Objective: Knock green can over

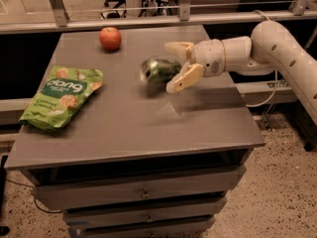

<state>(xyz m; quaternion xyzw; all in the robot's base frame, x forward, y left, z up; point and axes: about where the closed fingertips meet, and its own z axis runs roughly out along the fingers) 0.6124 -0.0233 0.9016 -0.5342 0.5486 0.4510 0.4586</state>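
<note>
The green can is tipped onto its side on the grey table, its silver top facing left toward me, blurred with motion. My gripper comes in from the right on a white arm. Its two pale fingers are spread open, one behind the can and one in front, and the can's base end lies between them. It is not clamped on the can.
A red apple sits at the back left. A flat green snack bag lies near the left edge. A metal rail runs behind the table. Drawers are below the front edge. A cable hangs on the right.
</note>
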